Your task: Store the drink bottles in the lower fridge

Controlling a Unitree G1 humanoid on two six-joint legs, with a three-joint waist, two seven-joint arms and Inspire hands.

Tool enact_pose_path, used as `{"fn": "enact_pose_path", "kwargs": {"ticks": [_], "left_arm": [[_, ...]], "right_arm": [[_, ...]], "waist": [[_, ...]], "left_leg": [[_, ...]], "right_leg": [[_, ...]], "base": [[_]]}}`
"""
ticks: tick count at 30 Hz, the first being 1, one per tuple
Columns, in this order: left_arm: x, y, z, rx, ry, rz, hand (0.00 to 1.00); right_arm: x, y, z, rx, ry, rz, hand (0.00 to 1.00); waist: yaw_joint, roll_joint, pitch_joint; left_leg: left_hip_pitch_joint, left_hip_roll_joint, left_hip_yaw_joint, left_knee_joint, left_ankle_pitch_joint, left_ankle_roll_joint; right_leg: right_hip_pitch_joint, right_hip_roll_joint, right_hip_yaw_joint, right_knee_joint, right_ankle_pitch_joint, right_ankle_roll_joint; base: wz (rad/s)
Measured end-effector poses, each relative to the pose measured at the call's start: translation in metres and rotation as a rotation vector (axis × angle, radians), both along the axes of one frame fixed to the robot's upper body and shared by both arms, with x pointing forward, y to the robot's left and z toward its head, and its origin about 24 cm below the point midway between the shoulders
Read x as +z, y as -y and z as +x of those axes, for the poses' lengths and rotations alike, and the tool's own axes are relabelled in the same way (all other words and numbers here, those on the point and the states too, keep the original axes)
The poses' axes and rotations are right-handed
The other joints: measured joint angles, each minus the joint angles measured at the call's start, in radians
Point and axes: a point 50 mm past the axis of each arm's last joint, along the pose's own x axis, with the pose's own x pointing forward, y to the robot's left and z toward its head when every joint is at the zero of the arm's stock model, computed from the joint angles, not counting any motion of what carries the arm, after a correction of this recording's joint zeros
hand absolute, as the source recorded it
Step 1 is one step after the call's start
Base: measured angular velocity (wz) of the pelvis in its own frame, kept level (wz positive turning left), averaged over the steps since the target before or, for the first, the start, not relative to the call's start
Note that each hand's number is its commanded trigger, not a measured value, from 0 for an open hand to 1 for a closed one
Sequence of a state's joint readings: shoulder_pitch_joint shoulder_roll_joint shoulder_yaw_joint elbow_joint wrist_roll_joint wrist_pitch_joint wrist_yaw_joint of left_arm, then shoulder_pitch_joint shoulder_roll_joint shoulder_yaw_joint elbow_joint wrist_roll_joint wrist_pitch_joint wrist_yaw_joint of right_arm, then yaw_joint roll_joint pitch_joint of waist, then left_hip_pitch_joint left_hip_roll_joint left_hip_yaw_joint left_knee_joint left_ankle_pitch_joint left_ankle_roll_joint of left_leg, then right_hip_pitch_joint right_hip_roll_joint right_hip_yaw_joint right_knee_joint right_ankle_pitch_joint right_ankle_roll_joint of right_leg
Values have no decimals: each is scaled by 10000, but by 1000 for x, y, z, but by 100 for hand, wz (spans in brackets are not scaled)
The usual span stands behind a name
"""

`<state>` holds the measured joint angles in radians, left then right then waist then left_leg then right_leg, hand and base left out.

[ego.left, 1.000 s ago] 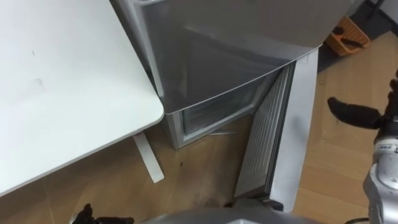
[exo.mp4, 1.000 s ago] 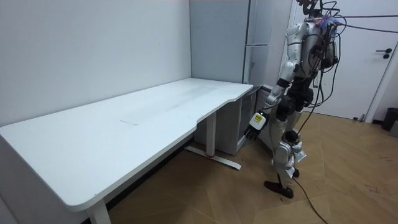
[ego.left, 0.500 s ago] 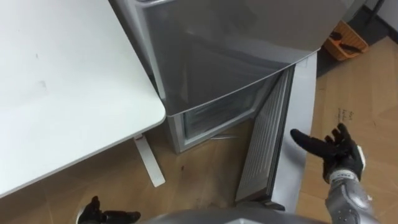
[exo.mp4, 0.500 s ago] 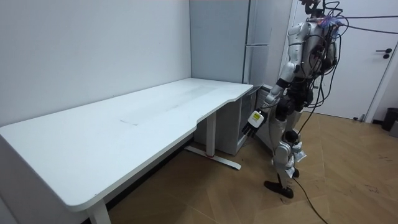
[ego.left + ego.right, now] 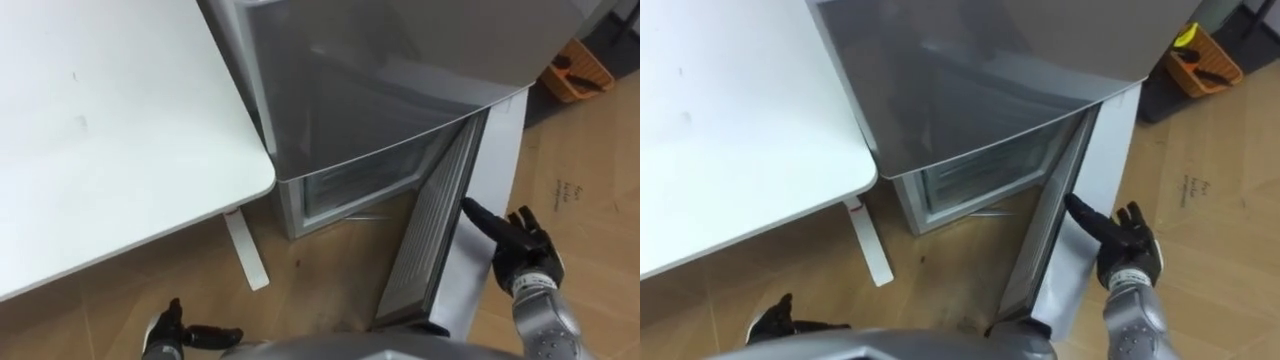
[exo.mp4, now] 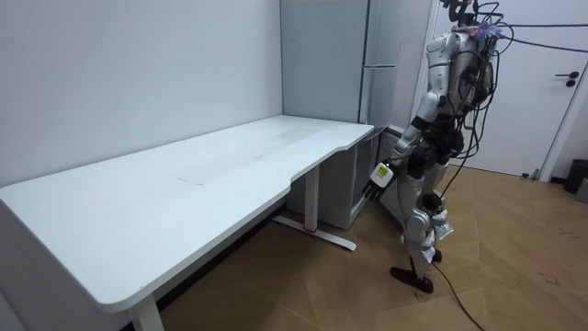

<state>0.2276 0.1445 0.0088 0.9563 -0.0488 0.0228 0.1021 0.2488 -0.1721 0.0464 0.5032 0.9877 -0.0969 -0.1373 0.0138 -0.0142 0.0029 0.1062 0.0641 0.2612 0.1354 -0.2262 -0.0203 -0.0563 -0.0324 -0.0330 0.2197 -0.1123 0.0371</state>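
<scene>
Left eye view: wood floor (image 5: pixel 585 190), a white desk (image 5: pixel 100 130) on the left, and the grey fridge (image 5: pixel 380 90) right beside it. Its lower door (image 5: pixel 435 245) stands open on the lower compartment (image 5: pixel 350 185). The right hand (image 5: pixel 520 245) is spread and empty at that door's edge; whether it touches is hard to judge. The left hand (image 5: pixel 175 335) hangs low with loose, empty fingers, partly cut off.

Room view: the robot stands upright at the desk's end, a white room door (image 6: pixel 542 83) behind it.

Right eye view: an orange crate (image 5: pixel 1200 55) lies past the fridge, contents unclear.

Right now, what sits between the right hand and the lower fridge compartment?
The open lower door separates the right hand from the compartment, as the left eye view shows.
</scene>
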Motion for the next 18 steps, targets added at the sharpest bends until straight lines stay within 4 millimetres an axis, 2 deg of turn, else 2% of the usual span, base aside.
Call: {"fn": "enact_pose_path", "kwargs": {"ticks": [3, 10, 15, 18], "left_arm": [[0, 0, -1, -29, -75, 41, 0], [-1, 0, -1, -120, -261, 23, 0], [-2, -1, 0, -620, -479, 173, 0], [-2, 2, 9, -1056, -441, 336, 0]], "right_arm": [[-1, 0, -2, -574, 180, 437, 0], [-3, 4, -13, -2160, 578, 1179, 0], [-3, 2, -14, -2750, 798, 1536, 0], [-3, 1, -15, -2830, 868, 1530, 0]], "waist": [[48, 1, 1], [666, -25, 16], [698, -29, 20], [693, -21, 25]], "left_leg": [[5, 13, 1, 0, 8, -13], [4, 18, -4, 1, 18, -29], [17, 16, -19, 9, 24, -34], [12, 8, -41, 10, 25, -32]], "right_leg": [[0, 17, 1, -7, 16, -20], [-38, 53, 20, -8, 55, -53], [-37, 59, 23, -16, 60, -60], [-42, 56, 24, -12, 61, -60]], "base": [[-1], [-4], [-1], [0]]}}
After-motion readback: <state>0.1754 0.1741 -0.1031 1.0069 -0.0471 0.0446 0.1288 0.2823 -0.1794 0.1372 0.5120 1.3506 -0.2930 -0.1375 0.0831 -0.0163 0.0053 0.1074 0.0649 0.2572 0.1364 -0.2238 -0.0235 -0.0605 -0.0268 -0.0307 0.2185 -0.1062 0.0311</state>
